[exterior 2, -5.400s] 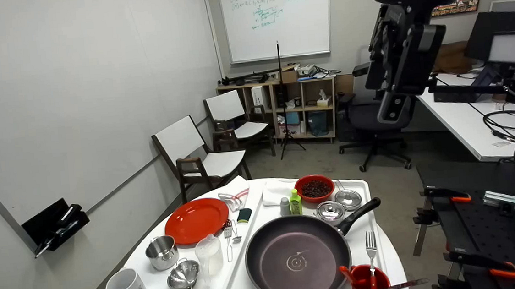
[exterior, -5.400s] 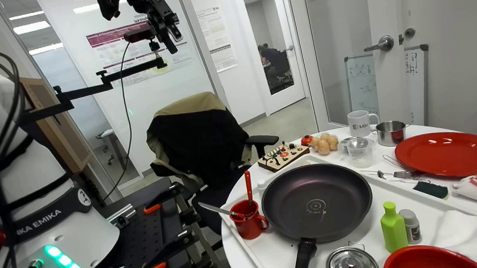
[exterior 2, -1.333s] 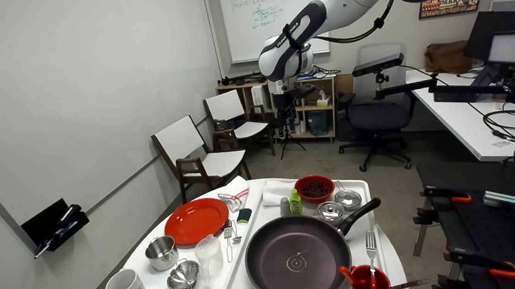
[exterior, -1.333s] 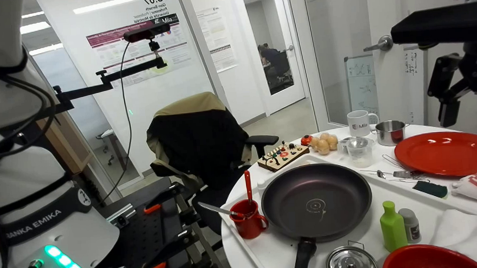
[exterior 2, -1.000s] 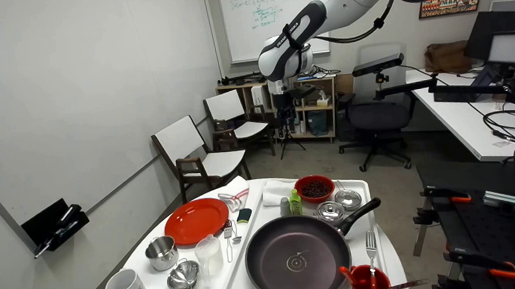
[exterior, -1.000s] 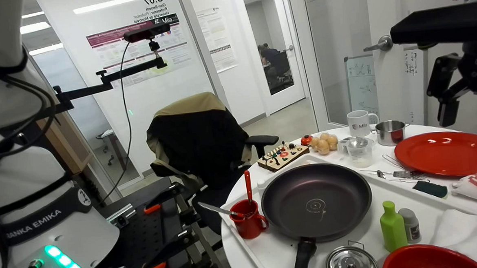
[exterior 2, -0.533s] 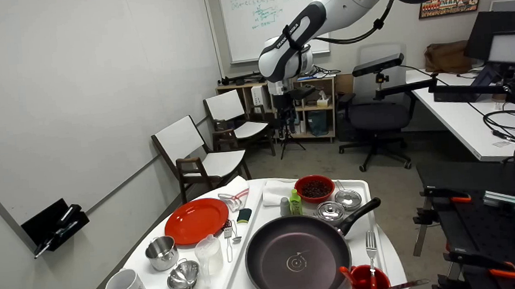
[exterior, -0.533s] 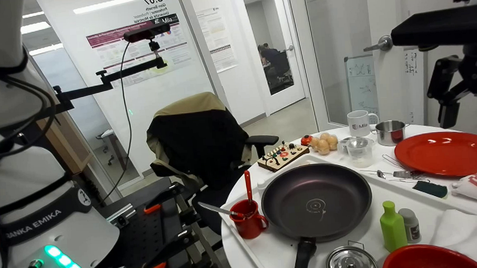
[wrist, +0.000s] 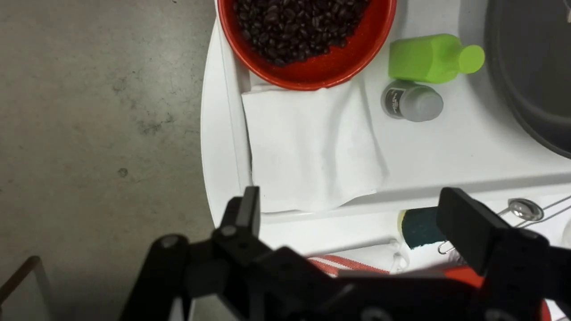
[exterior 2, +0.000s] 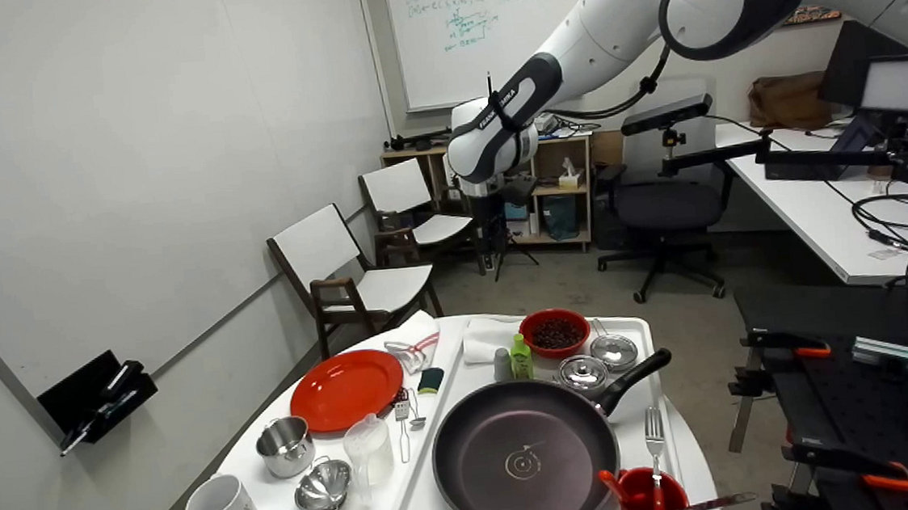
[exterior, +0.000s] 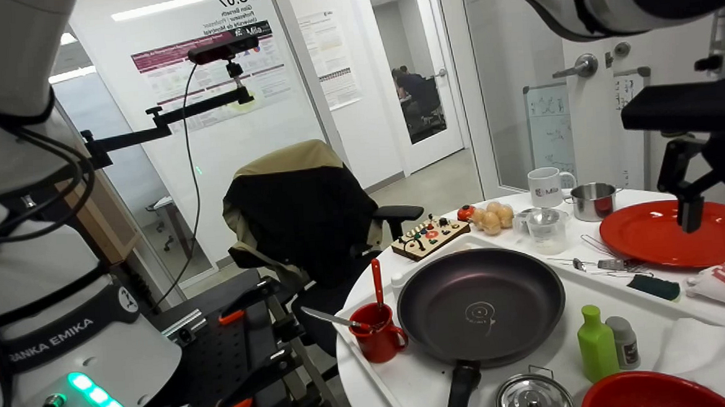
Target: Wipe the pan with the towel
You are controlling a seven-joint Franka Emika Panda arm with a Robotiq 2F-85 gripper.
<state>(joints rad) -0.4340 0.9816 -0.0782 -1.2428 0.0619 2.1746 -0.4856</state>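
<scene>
The pan (exterior 2: 525, 462) lies on the white tray, its black handle (exterior 2: 634, 380) pointing off to one side; in the wrist view only part of the pan (wrist: 535, 62) shows at the right edge. A folded white towel (wrist: 308, 147) lies flat at the tray's end, lightly creased, and also shows in an exterior view beside the bottles (exterior: 699, 353). My gripper (wrist: 350, 191) hangs in the air over that end of the table, fingers wide apart with nothing between them. From the wrist, the towel appears below and mostly ahead of the fingertips, towards the left one.
A red bowl (wrist: 374, 26) of dark beans overlaps the towel's upper edge. A green bottle (wrist: 415, 58) and a grey shaker (wrist: 415, 101) stand between towel and pan. Beyond the tray rim lie a sponge (wrist: 419, 226), a striped cloth (wrist: 352, 261) and a red plate (exterior 2: 347, 389).
Over several seconds the arm has swung from high up across to the towel's end of the table. In the last half second my gripper has come down; the objects have not moved.
</scene>
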